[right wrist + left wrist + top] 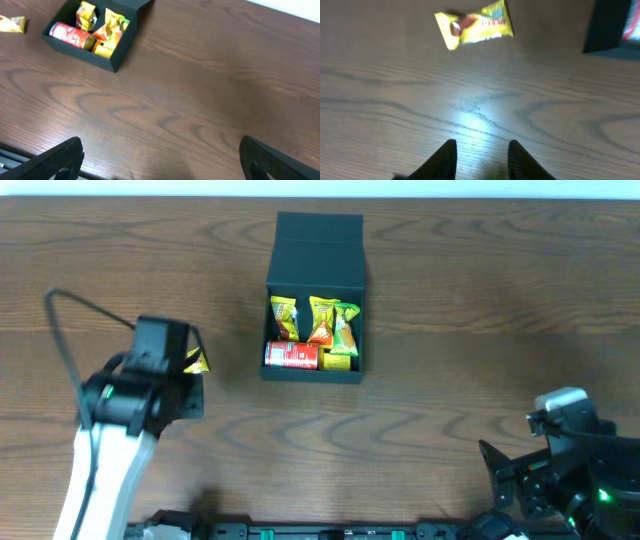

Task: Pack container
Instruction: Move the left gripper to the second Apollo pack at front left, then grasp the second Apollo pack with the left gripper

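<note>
Tabletop [450,330] of dark woodgrain fills your overhead view, and the container [318,265] sits at its far middle, flap lid thrown back, mouth up. Your left arm [110,450] reaches in from the near-left corner, wrist tipped down at the wood. The left gripper [481,145] hangs over the table, fingers moderately parted with nothing between them. Your right arm [570,465] sits low in the near-right corner, partly cut off by the frame edge. The right gripper [160,145] is spread wide and empty, well apart from the container. Inside the box, a red can [291,356] lies on its side along the near wall, with snack packets [322,320] behind it; they overlap, so you can't count them. One loose yellow packet [475,25] lies ahead of your left fingers, not touching. From overhead the gripper body covers most of it, and its print is too blurred to read.
</note>
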`<action>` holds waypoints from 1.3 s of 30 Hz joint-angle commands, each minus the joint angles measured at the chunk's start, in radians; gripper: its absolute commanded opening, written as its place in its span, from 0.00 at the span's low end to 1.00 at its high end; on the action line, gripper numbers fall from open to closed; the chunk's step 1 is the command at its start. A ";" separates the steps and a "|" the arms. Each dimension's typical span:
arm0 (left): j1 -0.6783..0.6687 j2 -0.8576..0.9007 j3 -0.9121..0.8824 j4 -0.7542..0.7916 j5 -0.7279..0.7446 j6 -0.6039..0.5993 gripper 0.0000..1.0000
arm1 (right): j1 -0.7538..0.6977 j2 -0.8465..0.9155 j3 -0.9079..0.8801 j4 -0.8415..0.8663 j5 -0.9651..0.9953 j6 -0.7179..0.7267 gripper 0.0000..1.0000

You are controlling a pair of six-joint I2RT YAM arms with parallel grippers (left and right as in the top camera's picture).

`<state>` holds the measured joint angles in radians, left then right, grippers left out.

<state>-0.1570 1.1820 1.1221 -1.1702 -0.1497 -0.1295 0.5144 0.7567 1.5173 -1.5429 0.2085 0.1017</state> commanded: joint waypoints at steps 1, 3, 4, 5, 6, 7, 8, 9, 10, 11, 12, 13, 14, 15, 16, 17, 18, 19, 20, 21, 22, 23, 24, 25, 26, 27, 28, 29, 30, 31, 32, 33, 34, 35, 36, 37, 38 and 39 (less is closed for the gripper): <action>0.007 0.112 -0.005 0.020 0.013 -0.054 0.36 | -0.005 -0.001 0.006 0.014 -0.007 0.017 0.99; 0.007 0.176 -0.005 0.047 0.018 -0.058 0.36 | -0.005 -0.001 0.006 0.022 -0.006 0.017 0.99; 0.007 0.204 -0.005 0.062 0.022 -0.058 0.38 | -0.005 -0.001 0.006 0.024 -0.007 0.017 0.99; 0.007 0.229 -0.005 0.076 0.020 -0.057 0.42 | -0.005 -0.001 0.006 0.026 -0.007 0.017 0.99; 0.007 0.267 -0.005 0.103 0.018 -0.025 0.58 | -0.005 -0.001 0.006 0.025 -0.007 0.017 0.99; 0.007 0.287 -0.005 0.116 0.003 0.008 0.72 | -0.005 -0.001 0.006 0.024 -0.007 0.017 0.99; 0.007 0.301 -0.005 0.121 -0.030 0.027 0.72 | -0.005 -0.001 0.006 0.024 -0.007 0.017 0.99; 0.007 0.315 -0.005 0.123 -0.078 0.034 0.73 | -0.005 -0.001 0.006 0.024 -0.007 0.017 0.99; 0.008 0.328 -0.005 0.124 -0.124 0.050 0.73 | -0.005 -0.001 0.006 0.024 -0.007 0.017 0.99; 0.008 0.341 -0.005 0.126 -0.165 0.079 0.74 | -0.005 -0.001 0.006 0.024 -0.006 0.017 0.99; 0.008 0.351 -0.005 0.129 -0.190 0.114 0.74 | -0.005 -0.001 0.006 0.024 -0.007 0.017 0.99; 0.010 0.359 -0.005 0.135 -0.208 0.148 0.75 | -0.005 -0.001 0.006 0.024 -0.007 0.017 0.99; 0.014 0.367 -0.005 0.148 -0.223 0.185 0.77 | -0.005 -0.001 0.006 0.024 -0.007 0.017 0.99; 0.019 0.376 -0.005 0.162 -0.231 0.223 0.78 | -0.005 -0.001 0.006 0.024 -0.007 0.017 0.99; 0.027 0.384 -0.005 0.180 -0.235 0.270 0.80 | -0.005 -0.001 0.006 0.024 -0.007 0.017 0.99; 0.034 0.391 -0.005 0.193 -0.235 0.302 0.83 | -0.005 -0.001 0.006 0.024 -0.006 0.017 0.99; 0.041 0.396 -0.005 0.205 -0.235 0.325 0.85 | -0.005 -0.001 0.006 0.024 -0.007 0.017 0.99; 0.048 0.401 -0.005 0.220 -0.235 0.340 0.89 | -0.005 -0.001 0.006 0.023 -0.006 0.017 0.99; 0.055 0.404 -0.005 0.236 -0.234 0.344 0.93 | -0.005 -0.001 0.006 0.023 -0.006 0.016 0.99; 0.060 0.407 -0.005 0.256 -0.234 0.352 0.95 | -0.005 -0.001 0.006 0.023 -0.006 0.016 0.99; 0.066 0.408 -0.005 0.276 -0.233 0.374 0.95 | -0.005 -0.001 0.006 0.024 -0.006 0.016 0.99; 0.070 0.408 -0.005 0.294 -0.232 0.404 0.95 | -0.005 -0.001 0.006 0.024 -0.006 0.016 0.99; 0.074 0.408 -0.005 0.311 -0.222 0.443 0.95 | -0.005 -0.001 0.006 0.024 -0.006 0.016 0.99; 0.078 0.408 -0.005 0.329 -0.203 0.512 0.95 | -0.005 -0.001 0.006 0.023 -0.006 0.016 0.99; 0.081 0.408 -0.005 0.338 -0.180 0.571 0.95 | -0.005 -0.001 0.006 0.022 -0.006 0.016 0.99; 0.084 0.409 -0.005 0.339 -0.149 0.630 0.96 | -0.005 -0.001 0.006 0.020 -0.002 0.016 0.99; 0.087 0.410 -0.005 0.338 -0.119 0.692 0.96 | -0.005 -0.001 0.006 0.017 0.002 0.016 0.99; 0.089 0.413 -0.005 0.338 -0.106 0.741 0.96 | -0.005 -0.001 0.006 0.016 0.003 0.014 0.99; 0.091 0.416 -0.005 0.338 -0.102 0.769 0.95 | -0.005 -0.001 0.006 0.016 0.003 0.013 0.99; 0.093 0.424 -0.005 0.338 -0.091 0.821 0.95 | -0.005 -0.001 0.006 0.017 0.005 0.012 0.99; 0.097 0.429 -0.005 0.338 -0.086 0.848 0.96 | -0.005 -0.001 0.006 0.017 0.005 0.005 0.99; 0.099 0.438 -0.005 0.338 -0.079 0.874 0.96 | -0.005 -0.001 0.006 0.016 0.006 0.003 0.99; 0.101 0.448 -0.005 0.338 -0.071 0.895 0.96 | -0.005 -0.001 0.006 0.016 0.006 -0.004 0.99; 0.105 0.463 -0.005 0.339 -0.062 0.926 0.96 | -0.005 -0.001 0.006 0.016 0.008 -0.006 0.99; 0.108 0.482 -0.005 0.341 -0.061 0.953 0.97 | -0.005 -0.001 0.006 0.017 0.016 -0.006 0.99; 0.109 0.502 -0.005 0.340 -0.063 0.987 0.96 | -0.005 -0.001 0.006 0.016 0.028 -0.006 0.99; 0.109 0.520 -0.005 0.340 -0.063 1.017 0.96 | -0.005 -0.001 0.006 0.016 0.036 -0.006 0.99; 0.111 0.542 -0.005 0.341 -0.070 1.049 0.95 | -0.005 -0.001 0.006 0.017 0.044 -0.006 0.99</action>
<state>-0.0544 1.6737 1.1206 -0.8291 -0.2375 0.7715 0.5144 0.7570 1.5173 -1.5249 0.2173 0.1017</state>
